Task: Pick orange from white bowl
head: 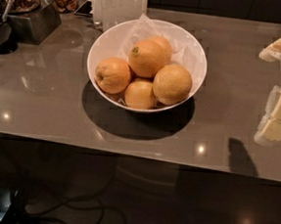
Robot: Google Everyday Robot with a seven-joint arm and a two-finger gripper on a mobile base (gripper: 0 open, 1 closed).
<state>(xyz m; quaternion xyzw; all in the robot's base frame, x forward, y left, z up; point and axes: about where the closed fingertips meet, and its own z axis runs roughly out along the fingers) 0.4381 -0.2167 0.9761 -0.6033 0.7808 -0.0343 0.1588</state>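
Five round fruits heaped in one white bowl (105, 41), paper-lined, standing mid-worktop (43, 105).

Item sought: orange (172, 84). It is the largest and palest of the heap, with dimpled skin. It lies at the bowl's right-front against the wall, touching its neighbours. Its crown and right flank are exposed.

Neighbours: stem-nub fruit (146, 58), deeper orange, perched highest, just left of the orange. Dimpled fruit (112, 75), smaller, at the left side.

Tool (278, 116): at the right edge of view, over the worktop, well apart from the bowl. It carries none of the fruit. It is released, not clenched.

Step in hand, as judged: approach, with the grasp not yet begun.

Next move calls for travel leftward to a place above the orange, then descent onto its exposed crown. The grasp must be wide enough for the biggest fruit and stay clear of the stem-nub fruit and the bowl wall.
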